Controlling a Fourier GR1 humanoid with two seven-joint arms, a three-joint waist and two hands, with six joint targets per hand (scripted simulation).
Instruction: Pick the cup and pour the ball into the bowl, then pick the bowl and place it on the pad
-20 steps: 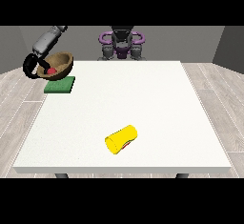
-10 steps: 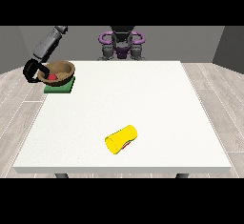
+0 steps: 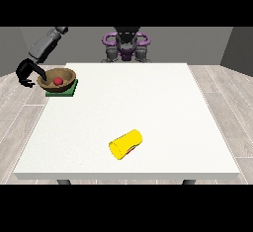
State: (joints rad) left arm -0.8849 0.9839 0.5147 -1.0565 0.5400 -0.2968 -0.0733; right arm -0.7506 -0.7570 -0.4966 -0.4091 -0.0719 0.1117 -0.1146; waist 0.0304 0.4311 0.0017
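A brown wooden bowl (image 3: 65, 74) sits level on the green pad (image 3: 69, 91) at the table's far left corner, and a red ball (image 3: 58, 81) lies inside it. The hand at the view's left (image 3: 25, 75) hangs just left of the bowl, past the table's edge; its fingers are spread in a loose curve and hold nothing, with one still reaching over the bowl's rim. A yellow cup (image 3: 125, 144) lies on its side near the front middle of the table, its mouth turned towards the camera. The other hand does not show.
The white table (image 3: 148, 107) stretches wide between the pad and the cup. The robot's torso (image 3: 126, 46) stands behind the far edge.
The bowl, held tilted over the pad before, now rests level on it. The hand at the view's left has let go of the rim and drawn away to the left.
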